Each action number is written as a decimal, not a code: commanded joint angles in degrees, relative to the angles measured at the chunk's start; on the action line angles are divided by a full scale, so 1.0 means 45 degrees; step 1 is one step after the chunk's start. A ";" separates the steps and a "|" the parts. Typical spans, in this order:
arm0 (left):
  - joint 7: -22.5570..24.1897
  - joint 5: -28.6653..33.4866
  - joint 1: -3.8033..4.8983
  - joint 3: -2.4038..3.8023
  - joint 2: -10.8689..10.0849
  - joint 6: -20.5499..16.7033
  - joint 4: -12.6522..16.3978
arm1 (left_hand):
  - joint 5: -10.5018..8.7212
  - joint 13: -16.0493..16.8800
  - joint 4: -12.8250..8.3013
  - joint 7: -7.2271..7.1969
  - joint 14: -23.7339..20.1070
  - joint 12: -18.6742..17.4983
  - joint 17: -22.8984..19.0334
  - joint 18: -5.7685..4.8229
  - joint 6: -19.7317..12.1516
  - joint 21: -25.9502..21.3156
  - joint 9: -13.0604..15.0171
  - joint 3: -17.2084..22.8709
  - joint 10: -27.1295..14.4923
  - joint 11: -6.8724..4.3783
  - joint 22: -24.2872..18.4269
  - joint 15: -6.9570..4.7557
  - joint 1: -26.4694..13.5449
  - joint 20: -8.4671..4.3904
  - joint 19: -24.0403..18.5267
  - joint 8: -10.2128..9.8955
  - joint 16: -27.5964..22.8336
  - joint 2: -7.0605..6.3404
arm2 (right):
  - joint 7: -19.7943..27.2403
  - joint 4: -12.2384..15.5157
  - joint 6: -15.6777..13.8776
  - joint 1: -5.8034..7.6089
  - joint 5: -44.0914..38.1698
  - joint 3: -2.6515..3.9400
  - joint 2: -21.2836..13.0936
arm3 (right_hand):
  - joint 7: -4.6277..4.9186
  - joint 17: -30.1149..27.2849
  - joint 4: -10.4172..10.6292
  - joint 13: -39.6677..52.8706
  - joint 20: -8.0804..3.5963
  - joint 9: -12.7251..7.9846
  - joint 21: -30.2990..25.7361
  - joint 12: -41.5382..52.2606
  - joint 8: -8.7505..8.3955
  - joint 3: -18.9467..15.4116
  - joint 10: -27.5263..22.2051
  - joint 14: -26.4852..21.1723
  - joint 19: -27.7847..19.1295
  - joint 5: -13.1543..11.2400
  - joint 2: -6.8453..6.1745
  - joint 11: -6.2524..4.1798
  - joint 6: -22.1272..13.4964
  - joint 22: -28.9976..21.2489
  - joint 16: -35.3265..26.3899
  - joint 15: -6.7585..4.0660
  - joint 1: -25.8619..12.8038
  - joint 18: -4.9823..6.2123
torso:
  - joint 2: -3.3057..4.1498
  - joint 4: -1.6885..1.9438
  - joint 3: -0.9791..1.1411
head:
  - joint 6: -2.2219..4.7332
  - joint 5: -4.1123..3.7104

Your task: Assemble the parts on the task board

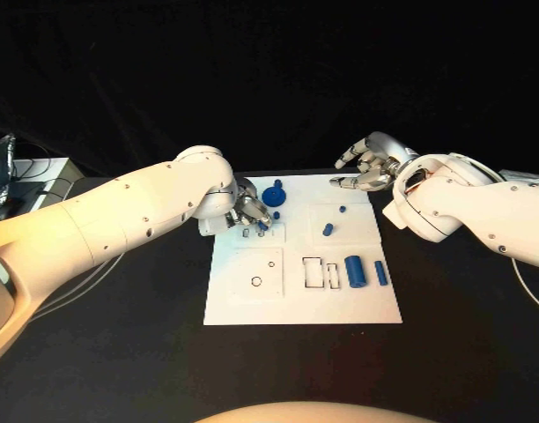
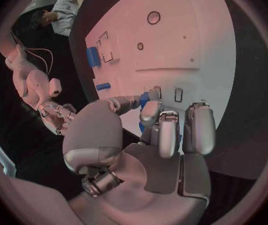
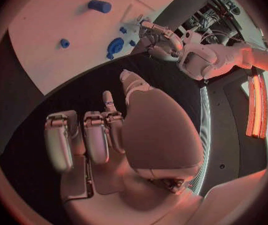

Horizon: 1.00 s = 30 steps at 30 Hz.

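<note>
On the black table [image 1: 117,352] we see the white board [image 1: 298,300] in the middle. Our left hand [image 1: 247,211] reaches over its far left part, fingertips pinching a small blue piece [image 1: 261,226]. Our right hand [image 1: 369,169] hovers past the board's far right corner, fingers loosely curled on nothing. A blue round part [image 1: 275,196] lies nearby; blue cylinders [image 1: 356,271] rest lower right.

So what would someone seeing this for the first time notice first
The white task board in the middle of the black table stands out, with small blue parts scattered on it. The left hand works at a blue piece at the board's far left area, while the right hand hangs over the far right corner, holding nothing.
</note>
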 commanded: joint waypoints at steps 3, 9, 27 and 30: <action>-0.0077 -0.0950 -0.0001 -0.0030 0.0049 0.0066 0.0075 | 0.0064 0.0138 -0.1593 -0.0863 0.1366 0.0160 0.3352 -0.0089 0.0950 0.0085 0.0029 0.1486 0.0167 -0.0003 0.0021 -0.0088 -0.0038 -0.0044 0.0065 0.0073 0.0042 0.0122 | 0.0034 0.0008 0.0202 -0.0012 -0.0055 0.0003 0.0002 | -0.0015 0.3272 0.0003 0.2473 -0.0037 0.0022 -0.0032 0.0016 0.0083 0.0064 0.0399 0.1332 0.1178 0.0112 0.0033 -0.0025 -0.0081 0.3116 0.0030 -0.0029 0.0057 -0.0096 | 0.0030 0.0001 0.0000 | -0.0038 0.0015; -0.0075 -0.1343 -0.0021 -0.0216 0.0040 -0.0183 0.0154 | 0.0070 0.0178 -0.1601 -0.0868 0.1366 0.0182 0.3352 -0.0090 0.0964 0.0087 0.0028 0.1479 0.0189 -0.0007 0.0026 -0.0091 -0.0040 -0.0047 0.0069 0.0072 0.0042 0.0123 | 0.0035 0.0043 0.0199 -0.0013 -0.0055 0.0003 -0.0017 | -0.0015 0.3272 0.0003 0.2473 -0.0037 0.0022 -0.0032 0.0016 0.0083 0.0064 0.0399 0.1332 0.1178 0.0112 0.0033 -0.0025 -0.0081 0.3116 0.0030 -0.0029 0.0057 -0.0096 | 0.0028 -0.0005 -0.0010 | -0.0124 0.0032; -0.0061 -0.1488 -0.0123 -0.0397 0.0027 -0.0511 0.0370 | 0.0057 0.0117 -0.1601 -0.0868 0.1366 0.0137 0.3352 -0.0091 0.0977 0.0088 0.0022 0.1446 0.0166 -0.0007 0.0030 -0.0096 -0.0060 -0.0053 0.0074 0.0059 0.0042 0.0119 | 0.0038 0.0100 0.0206 -0.0014 -0.0060 0.0004 -0.0053 | -0.0015 0.3272 0.0003 0.2473 -0.0037 0.0022 -0.0032 0.0016 0.0083 0.0064 0.0399 0.1332 0.1178 0.0112 0.0033 -0.0025 -0.0081 0.3116 0.0030 -0.0029 0.0057 -0.0096 | 0.0029 -0.0021 -0.0003 | -0.0193 0.0023; -0.0055 -0.1542 -0.0152 -0.0408 0.0050 -0.0576 0.0353 | 0.0044 0.0079 -0.1594 -0.0866 0.1366 0.0108 0.3352 -0.0090 0.0979 0.0084 0.0018 0.1427 0.0150 -0.0005 0.0024 -0.0098 -0.0072 -0.0056 0.0072 0.0049 0.0042 0.0121 | 0.0037 0.0109 0.0212 -0.0014 -0.0061 0.0004 -0.0059 | -0.0015 0.3272 0.0003 0.2473 -0.0037 0.0022 -0.0032 0.0016 0.0083 0.0064 0.0399 0.1332 0.1178 0.0112 0.0033 -0.0025 -0.0081 0.3116 0.0030 -0.0029 0.0057 -0.0096 | 0.0027 -0.0024 -0.0001 | -0.0183 0.0009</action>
